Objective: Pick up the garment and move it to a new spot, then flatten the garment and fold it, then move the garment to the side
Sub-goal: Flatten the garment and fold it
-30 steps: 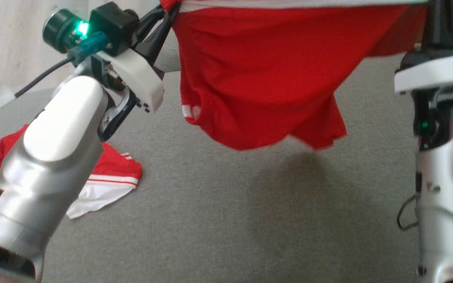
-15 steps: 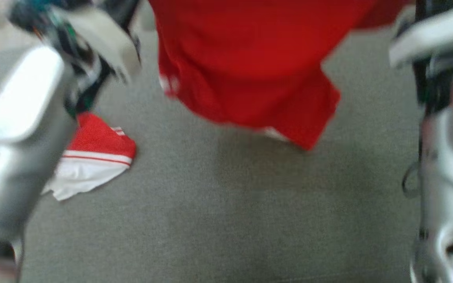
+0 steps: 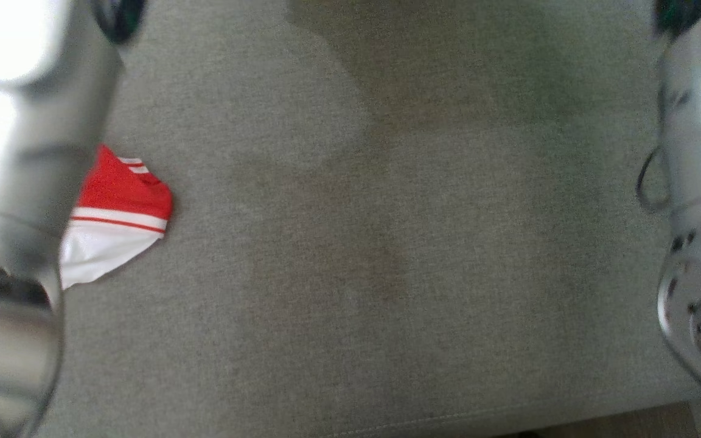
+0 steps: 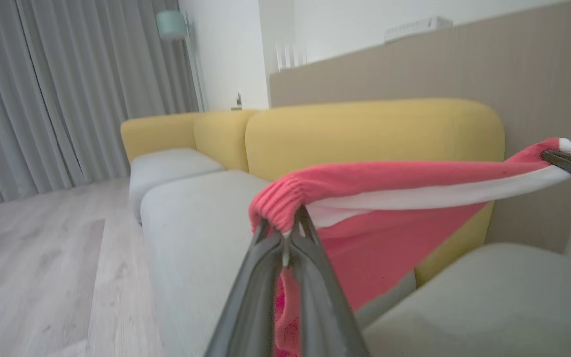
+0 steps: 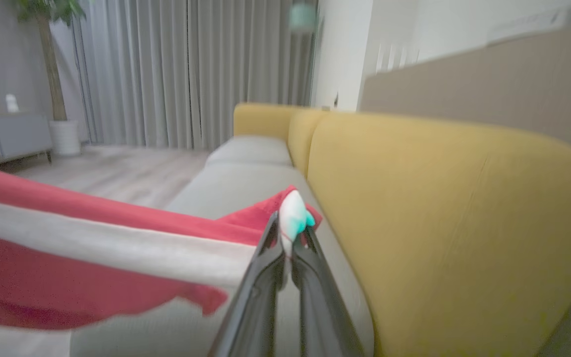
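I judge the red garment point(image 4: 394, 218) with its white band to be light, soft and limp, best taken by the ribbed edge. My left hand point(image 4: 285, 231) is pinched tight on that edge and my right hand point(image 5: 290, 239) on the opposite corner. It hangs stretched between them, above the grey sofa seat point(image 4: 191, 218).
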`<state>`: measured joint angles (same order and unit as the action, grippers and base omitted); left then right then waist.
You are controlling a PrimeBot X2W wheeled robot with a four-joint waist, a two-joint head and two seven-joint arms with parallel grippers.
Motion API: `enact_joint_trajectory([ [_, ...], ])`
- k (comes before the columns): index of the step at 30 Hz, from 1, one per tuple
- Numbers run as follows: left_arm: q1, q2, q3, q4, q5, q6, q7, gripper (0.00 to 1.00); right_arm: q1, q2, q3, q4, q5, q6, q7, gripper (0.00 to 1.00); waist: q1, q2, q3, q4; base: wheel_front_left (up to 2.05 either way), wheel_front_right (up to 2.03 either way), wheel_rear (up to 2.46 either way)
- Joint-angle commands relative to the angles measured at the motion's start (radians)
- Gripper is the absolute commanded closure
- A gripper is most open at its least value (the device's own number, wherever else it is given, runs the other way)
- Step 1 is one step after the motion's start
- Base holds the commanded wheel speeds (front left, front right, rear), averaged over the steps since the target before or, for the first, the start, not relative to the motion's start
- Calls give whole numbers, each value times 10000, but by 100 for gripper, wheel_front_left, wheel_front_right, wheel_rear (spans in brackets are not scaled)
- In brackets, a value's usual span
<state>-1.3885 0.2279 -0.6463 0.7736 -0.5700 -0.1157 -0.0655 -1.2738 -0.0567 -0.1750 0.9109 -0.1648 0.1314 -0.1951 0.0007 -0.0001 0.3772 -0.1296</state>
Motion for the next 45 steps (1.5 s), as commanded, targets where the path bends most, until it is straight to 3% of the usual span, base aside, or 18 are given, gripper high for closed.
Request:
enact_joint_trajectory([
  [1,74,328,-43,-39,-9,-58,-80,100,140,59,29,139,-195,-7,14,100,-7,1,-115,54,0,0,0],
  [9,3031,421,-2591,-451,-1014,-145,92,100,1537,-833,786,2740,-668,-7,1294,100,-7,1,-857,195,0,0,0],
  [14,4506,678,-3891,-1321,-1678,-147,127,100,2241,-1443,1235,3495,-205,-7,1983,100,-7,1,-1419,251,0,0,0],
  [19,5531,639,-4430,-1802,-1918,-144,-17,100,2986,-1824,1620,3680,551,-7,2384,100,-7,1,-1975,243,0,0,0],
  [27,6949,439,-4824,-2605,-2084,418,-43,100,4348,-2155,2277,3709,1771,-7,2494,100,-7,1,-2934,158,0,0,0],
  [34,7557,521,-4903,-3669,-2220,930,117,100,5004,-2419,2561,2896,2843,-7,2401,100,-7,1,-3105,138,0,0,0],
  [38,7249,723,-4499,-4115,-2266,1410,139,100,5134,-2768,2589,1335,3263,-7,2394,100,-7,1,-2626,298,0,0,0],
  [45,6305,732,-3918,-4073,-2341,1700,237,100,4761,-2624,1963,-756,2934,-7,2773,100,-7,1,-1566,812,0,0,0],
])
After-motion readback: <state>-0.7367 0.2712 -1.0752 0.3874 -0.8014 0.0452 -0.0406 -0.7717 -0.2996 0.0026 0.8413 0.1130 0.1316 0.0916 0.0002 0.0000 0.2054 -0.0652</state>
